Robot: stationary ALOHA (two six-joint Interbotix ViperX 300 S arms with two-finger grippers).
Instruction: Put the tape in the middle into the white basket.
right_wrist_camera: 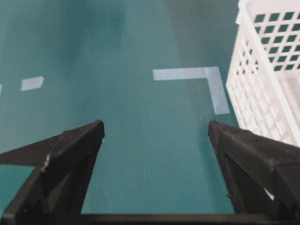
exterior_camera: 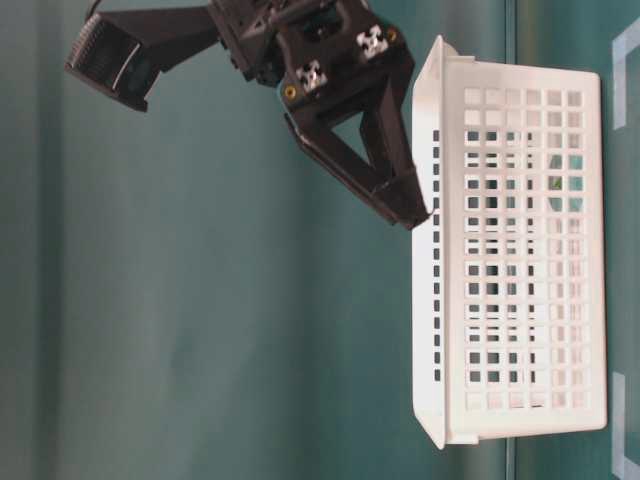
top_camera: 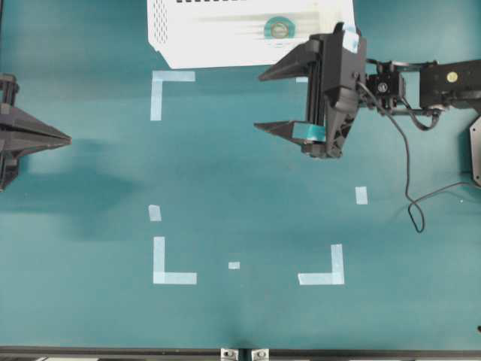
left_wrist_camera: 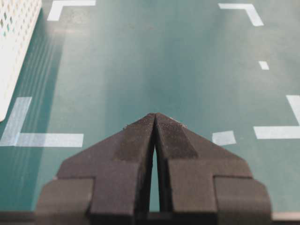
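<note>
- A teal table surface (top_camera: pixel 248 180) fills the overhead view.
- Pale tape corner marks (top_camera: pixel 171 267) outline a square on it (one corner near the top right is mostly hidden).
- Small loose tape strips (top_camera: pixel 361 195) lie scattered around.

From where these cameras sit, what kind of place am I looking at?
Most likely a robotics test bench, not a home or shop. A bare teal table carries pale tape corner marks outlining a work zone, two black robot grippers face each other, and a white basket holds a tape roll.
</note>
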